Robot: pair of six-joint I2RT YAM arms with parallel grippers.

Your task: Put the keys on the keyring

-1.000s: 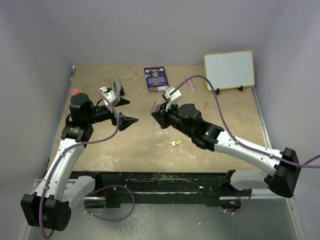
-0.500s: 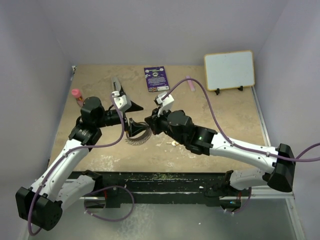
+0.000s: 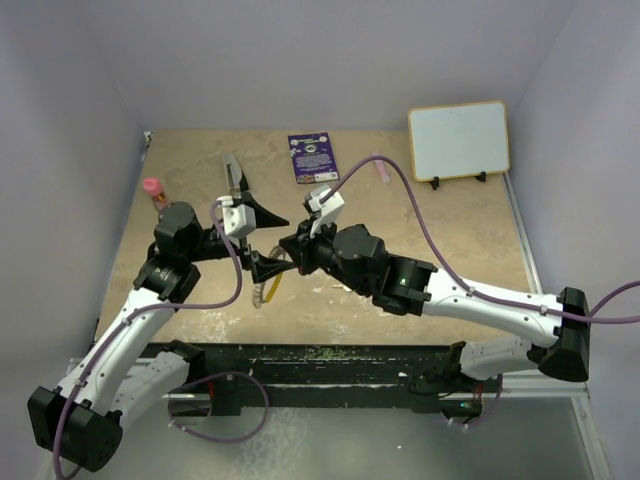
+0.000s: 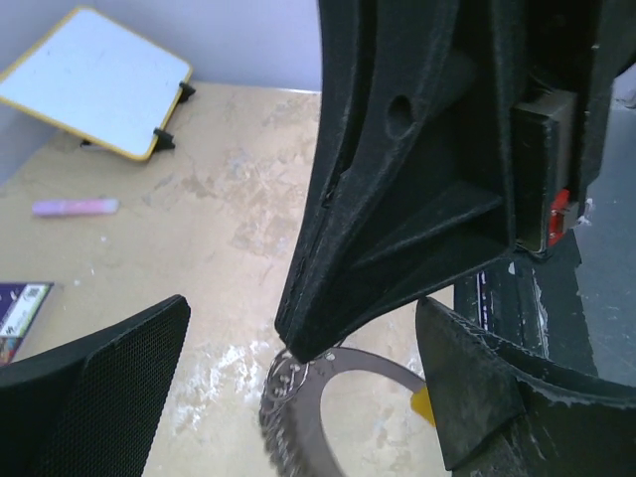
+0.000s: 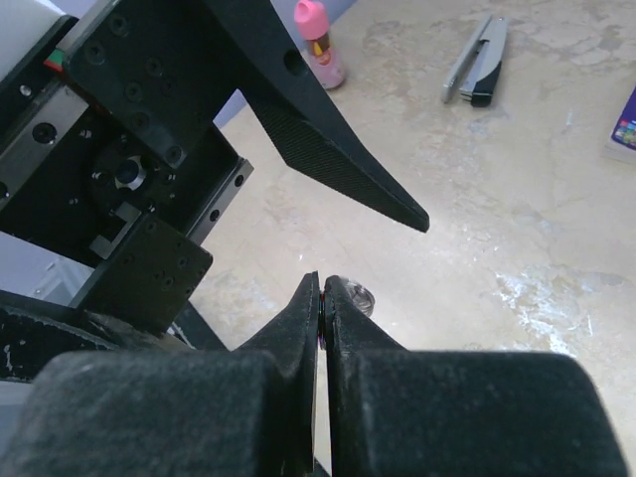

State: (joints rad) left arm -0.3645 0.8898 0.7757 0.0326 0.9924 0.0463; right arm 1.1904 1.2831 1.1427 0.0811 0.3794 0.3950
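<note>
At the centre of the overhead view, my two grippers meet above the tan table (image 3: 190, 150). My left gripper (image 3: 272, 243) stands spread wide and holds nothing. Its black fingers bracket the tip of my right gripper (image 5: 320, 290).

My right gripper is pinched fully together. The thin, silvery, beaded metal keyring (image 4: 348, 360) hangs at its tip, lower middle of the left wrist view, apparently gripped there.

A curved yellow-orange part of the ring shows at its right.

Upper left of the overhead frame: a pink-capped bottle (image 3: 152, 188) and a grey-and-black oblong tool (image 3: 235, 172), apart from each other.
</note>
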